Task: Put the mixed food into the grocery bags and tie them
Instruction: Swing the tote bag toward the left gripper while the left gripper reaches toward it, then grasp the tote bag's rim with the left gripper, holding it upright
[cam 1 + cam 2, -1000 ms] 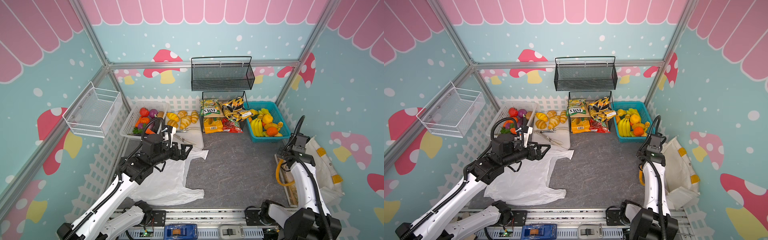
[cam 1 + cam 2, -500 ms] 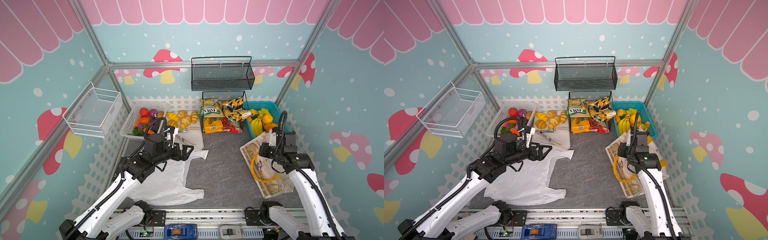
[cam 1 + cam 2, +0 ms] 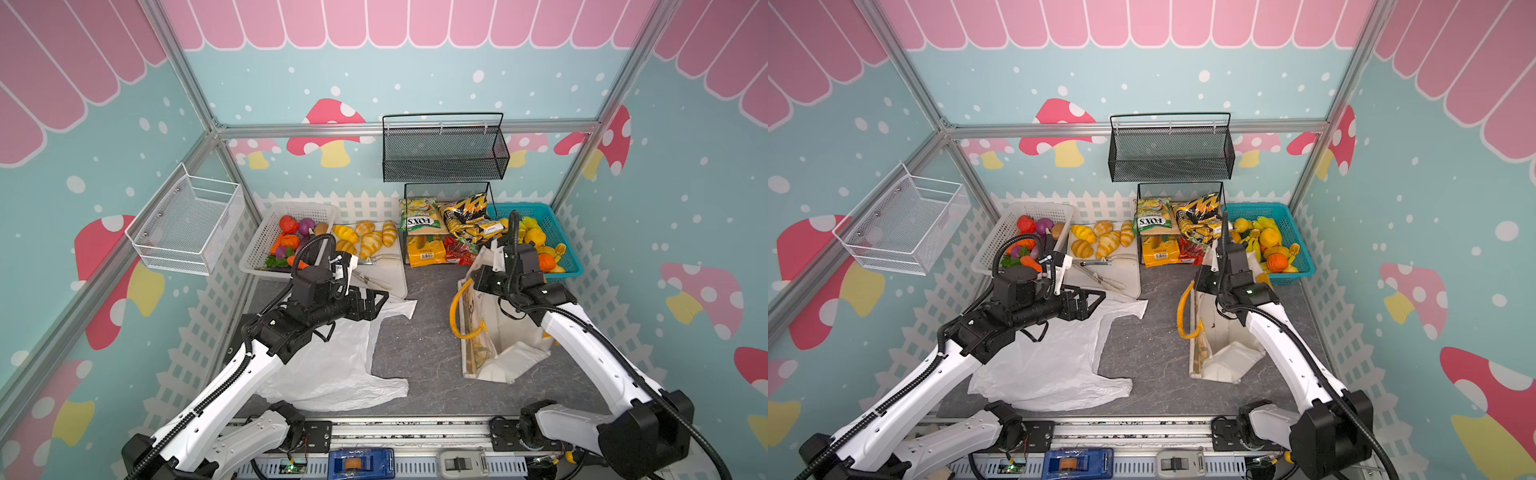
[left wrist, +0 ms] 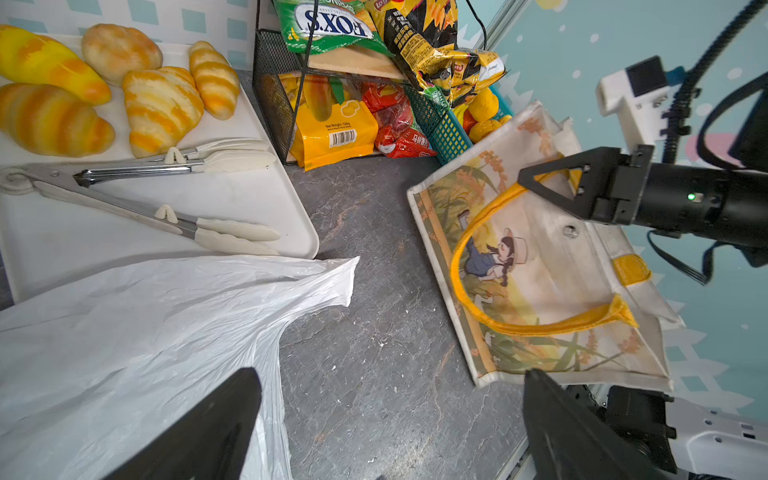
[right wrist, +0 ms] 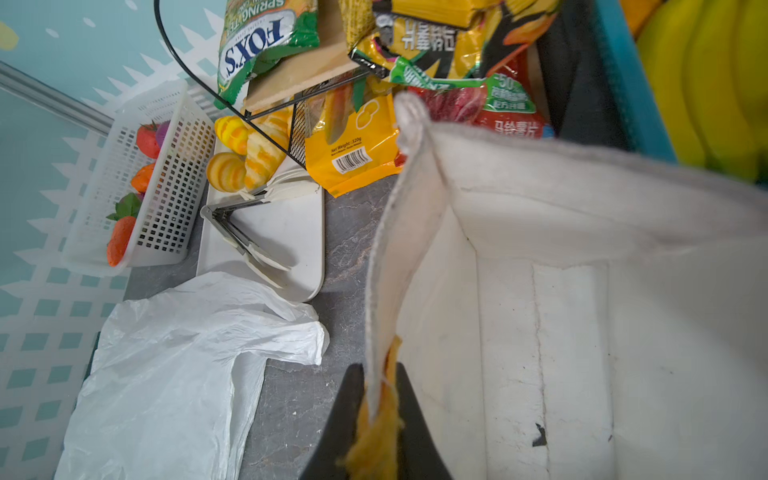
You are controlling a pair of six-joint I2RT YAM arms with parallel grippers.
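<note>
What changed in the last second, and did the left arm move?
The right gripper, shut on the tote at its rim, has pulled it away from the right-hand fence toward the middle of the table, where it now stands with its mouth open. The left gripper still hovers open over the white plastic bag, which lies flat as before. The toy vegetables and snack packets are unmoved.

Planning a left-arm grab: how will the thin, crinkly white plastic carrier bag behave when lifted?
Probably floppy: the white plastic carrier bag lies flat and wrinkled on the grey tabletop. Thin film looks light, so a push may just bunch it.
</note>
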